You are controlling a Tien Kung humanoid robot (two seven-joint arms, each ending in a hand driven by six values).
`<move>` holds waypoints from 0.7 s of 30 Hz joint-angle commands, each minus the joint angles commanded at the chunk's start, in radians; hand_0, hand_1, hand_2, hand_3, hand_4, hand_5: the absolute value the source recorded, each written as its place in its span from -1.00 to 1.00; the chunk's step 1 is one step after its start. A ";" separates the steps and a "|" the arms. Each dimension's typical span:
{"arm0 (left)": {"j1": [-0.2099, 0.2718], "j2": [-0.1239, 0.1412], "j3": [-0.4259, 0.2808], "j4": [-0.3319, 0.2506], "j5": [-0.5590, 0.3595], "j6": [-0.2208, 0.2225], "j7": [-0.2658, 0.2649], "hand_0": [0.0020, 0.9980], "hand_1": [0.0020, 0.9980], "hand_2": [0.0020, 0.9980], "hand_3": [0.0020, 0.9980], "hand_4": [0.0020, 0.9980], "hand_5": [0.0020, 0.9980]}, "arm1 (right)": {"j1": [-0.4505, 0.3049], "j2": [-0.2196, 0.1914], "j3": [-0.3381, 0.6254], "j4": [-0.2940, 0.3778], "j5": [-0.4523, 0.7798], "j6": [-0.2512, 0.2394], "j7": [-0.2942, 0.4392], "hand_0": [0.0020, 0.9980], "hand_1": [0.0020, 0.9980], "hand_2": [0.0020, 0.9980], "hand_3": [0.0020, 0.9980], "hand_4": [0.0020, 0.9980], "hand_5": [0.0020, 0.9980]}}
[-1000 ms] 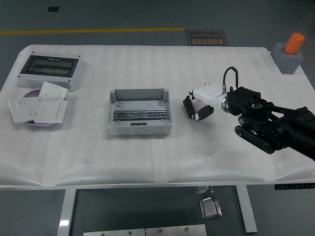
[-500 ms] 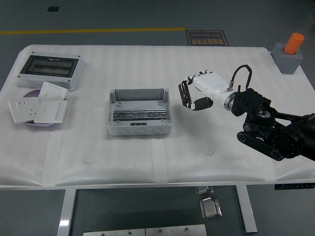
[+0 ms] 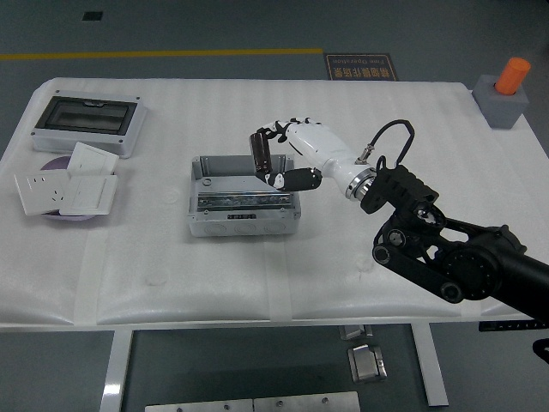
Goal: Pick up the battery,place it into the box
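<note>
The fingers (image 3: 276,131) of the right hand (image 3: 296,150) pinch the battery (image 3: 262,153), a dark cylinder held roughly upright over the far right part of the grey box (image 3: 243,196), which sits open at mid counter (image 3: 360,112). The left hand is out of view. The carry looks nearly done; the next move calls for lowering the battery inside the box walls, clear of the metal rail, then letting go. A floor sign (image 3: 361,66) beyond the counter bears print too small to read. No brand shows on the battery.
</note>
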State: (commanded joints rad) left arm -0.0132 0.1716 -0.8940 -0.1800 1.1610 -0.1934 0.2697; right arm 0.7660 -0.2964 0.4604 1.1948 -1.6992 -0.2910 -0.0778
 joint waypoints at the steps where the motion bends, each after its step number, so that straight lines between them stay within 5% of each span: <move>1: -0.001 0.000 0.001 0.000 -0.002 0.000 0.000 0.22 0.27 -0.20 -0.07 -0.11 -0.07 | 0.001 0.001 -0.007 -0.010 0.002 0.005 0.000 0.85 0.42 0.55 0.47 0.44 -0.20; 4: -0.004 0.001 0.006 0.000 -0.008 -0.001 -0.001 0.22 0.27 -0.20 -0.07 -0.11 -0.07 | 0.005 0.004 -0.020 -0.033 0.006 0.015 -0.001 0.85 0.42 0.55 0.47 0.44 -0.20; 5: -0.005 0.001 0.009 0.000 -0.011 -0.001 -0.001 0.22 0.27 -0.21 -0.07 -0.11 -0.08 | 0.006 0.006 -0.024 -0.040 0.007 0.017 -0.002 0.94 0.61 0.73 0.86 0.80 0.10; 10: -0.007 0.002 0.007 0.000 -0.011 -0.002 0.001 0.22 0.27 -0.21 -0.07 -0.11 -0.08 | 0.008 0.010 -0.036 -0.058 0.005 0.027 -0.007 0.94 0.61 0.73 0.86 0.80 0.10; 11: -0.007 0.002 0.007 0.000 -0.010 -0.003 0.001 0.22 0.27 -0.21 -0.07 -0.11 -0.08 | 0.008 0.010 -0.037 -0.059 0.005 0.027 -0.007 1.00 0.84 0.95 1.00 1.00 0.27; 21: -0.006 0.001 -0.003 0.000 -0.003 -0.004 0.006 0.22 0.27 -0.21 -0.08 -0.11 -0.08 | 0.003 0.002 -0.020 -0.061 0.003 0.020 -0.008 1.00 0.88 0.99 1.00 1.00 0.37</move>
State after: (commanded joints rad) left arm -0.0191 0.1730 -0.8969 -0.1800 1.1581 -0.1978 0.2760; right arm 0.7694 -0.2944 0.4408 1.1343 -1.6966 -0.2712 -0.0859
